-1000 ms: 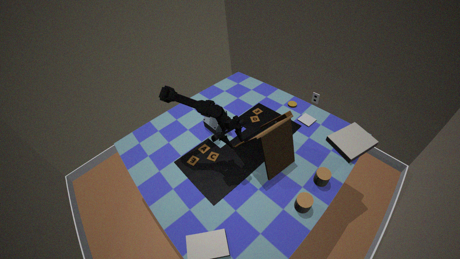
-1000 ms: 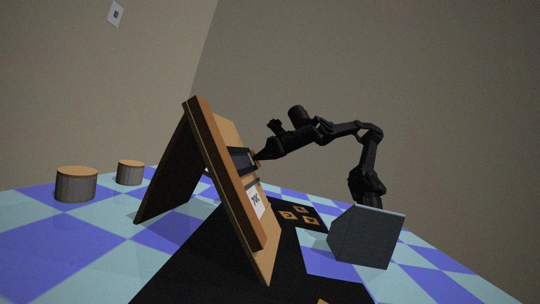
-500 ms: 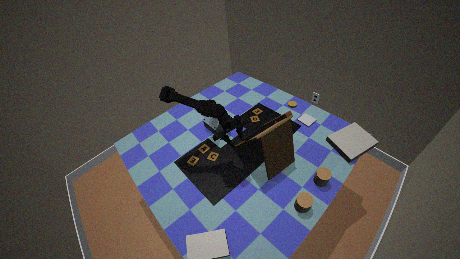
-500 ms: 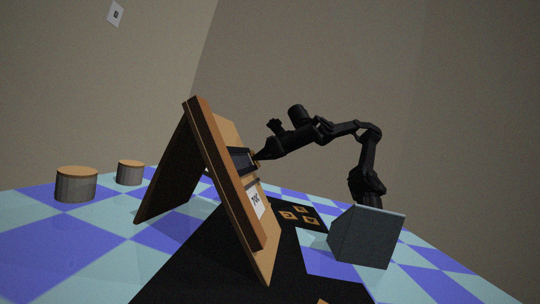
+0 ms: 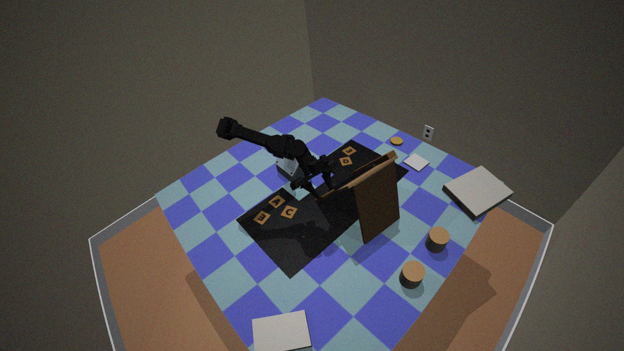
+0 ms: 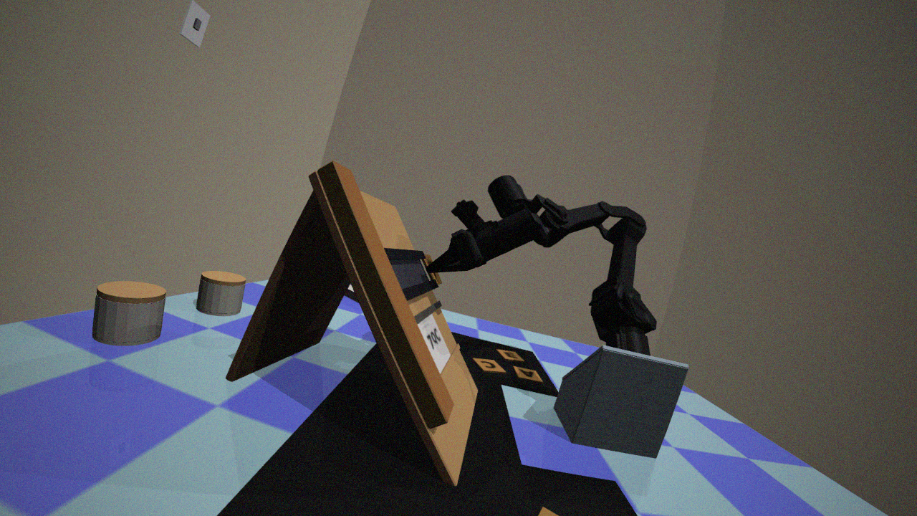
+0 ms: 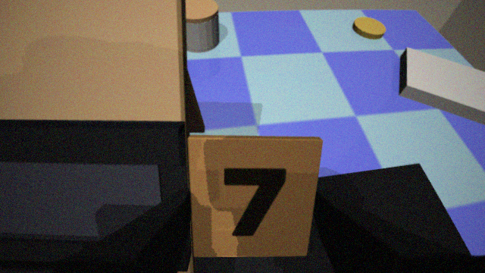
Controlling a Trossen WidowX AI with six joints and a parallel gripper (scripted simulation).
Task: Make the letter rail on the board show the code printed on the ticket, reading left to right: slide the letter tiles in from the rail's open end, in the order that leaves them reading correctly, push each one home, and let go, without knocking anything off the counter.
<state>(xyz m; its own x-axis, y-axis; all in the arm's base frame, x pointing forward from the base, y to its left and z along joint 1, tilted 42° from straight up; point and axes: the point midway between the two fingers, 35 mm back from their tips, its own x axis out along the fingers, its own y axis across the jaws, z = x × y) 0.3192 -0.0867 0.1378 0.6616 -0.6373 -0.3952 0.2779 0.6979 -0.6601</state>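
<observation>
My gripper is shut on the 7 tile, which reads upright in the wrist view. The tile is just outside the right end of the dark letter rail, close beside the board's edge; whether they touch I cannot tell. The visible stretch of rail holds no tile. The ticket reads 7QC. The Q tile lies on the black mat on one side, the C tile on the other.
The A tile and two tiles reading 3 or E lie on the mat. Two lidded jars, a thick pale block, a white square and a yellow disc stand around.
</observation>
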